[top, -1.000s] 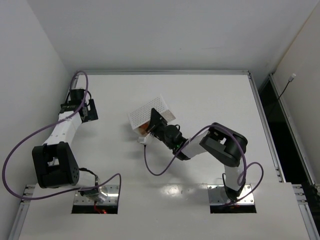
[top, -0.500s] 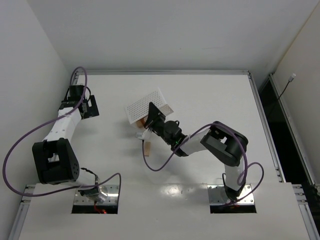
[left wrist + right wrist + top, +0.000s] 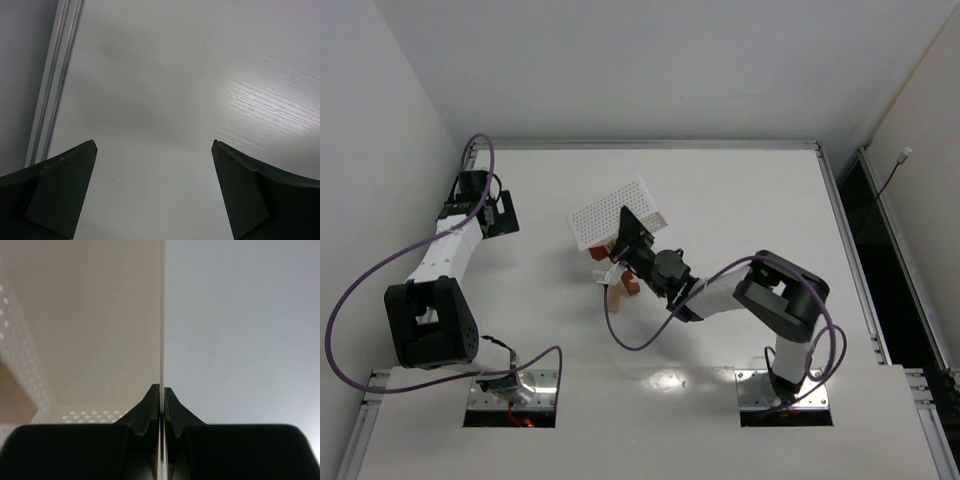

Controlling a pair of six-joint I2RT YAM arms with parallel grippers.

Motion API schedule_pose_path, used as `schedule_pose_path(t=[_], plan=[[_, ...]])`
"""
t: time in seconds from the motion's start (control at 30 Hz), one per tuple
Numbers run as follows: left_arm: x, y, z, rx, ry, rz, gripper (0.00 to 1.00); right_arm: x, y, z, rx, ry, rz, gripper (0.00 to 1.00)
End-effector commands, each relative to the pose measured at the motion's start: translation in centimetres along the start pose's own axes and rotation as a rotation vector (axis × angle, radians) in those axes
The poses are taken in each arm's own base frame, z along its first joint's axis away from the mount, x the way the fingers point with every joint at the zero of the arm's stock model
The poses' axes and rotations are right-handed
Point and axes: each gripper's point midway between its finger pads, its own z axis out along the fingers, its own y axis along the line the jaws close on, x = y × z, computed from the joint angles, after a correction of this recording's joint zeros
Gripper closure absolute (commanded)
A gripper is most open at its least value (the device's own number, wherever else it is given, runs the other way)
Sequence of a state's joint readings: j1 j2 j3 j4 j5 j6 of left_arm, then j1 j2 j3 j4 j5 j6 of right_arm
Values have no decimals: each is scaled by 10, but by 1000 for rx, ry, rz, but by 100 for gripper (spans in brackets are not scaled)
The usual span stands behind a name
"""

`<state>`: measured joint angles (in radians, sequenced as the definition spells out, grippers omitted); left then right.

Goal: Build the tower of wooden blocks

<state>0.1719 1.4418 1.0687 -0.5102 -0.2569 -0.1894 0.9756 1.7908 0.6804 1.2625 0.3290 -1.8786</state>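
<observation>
My right gripper is shut on the thin side wall of the white perforated tray and holds it tilted off the table. In the right wrist view the fingertips pinch the tray's edge, with its perforated inside to the left. Several small wood blocks, reddish-orange and pale tan, lie loose on the table just below the tray's near edge. None is stacked. A tan patch shows at the lower left inside the tray, maybe another block. My left gripper is open and empty at the far left, above bare table.
A metal rail runs along the table's left edge beside my left gripper. A purple cable loops over the table in front of the right arm. White walls close in the table at the back and left.
My right gripper has lifted and tipped the tray, and orange and tan blocks have spilled onto the table below it. The left arm barely moved.
</observation>
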Motion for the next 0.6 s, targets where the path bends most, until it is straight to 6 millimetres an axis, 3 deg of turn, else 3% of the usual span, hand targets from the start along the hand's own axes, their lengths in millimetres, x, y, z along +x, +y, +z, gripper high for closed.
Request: schedule_pose_path(t=[0.0,0.03,0.07,0.17,0.27,0.37,0.43,0.5,0.57], plan=[[-11,0,-3,16,-32,-25,0,71,-76,-22,419,293,131,100],[-12,1,-1,4,-24,-23,0,72,-75,-22,414,301,134,100],[-9,2,-2,3,-15,-21,0,78,-93,-30,453,317,158,100],[-11,-3,0,21,-12,-30,0,86,-105,-47,468,334,179,100],[-9,-4,2,31,-11,-30,0,90,-101,-50,456,340,171,100],[-7,-5,4,30,-2,-27,0,87,-77,-36,407,341,154,100],[-7,-5,4,30,-2,-27,0,91,-82,-33,421,362,166,100],[-5,-5,7,29,7,-25,0,100,-97,-42,451,395,193,100],[-8,-5,3,30,-5,-28,0,117,-95,-44,433,451,210,100]])
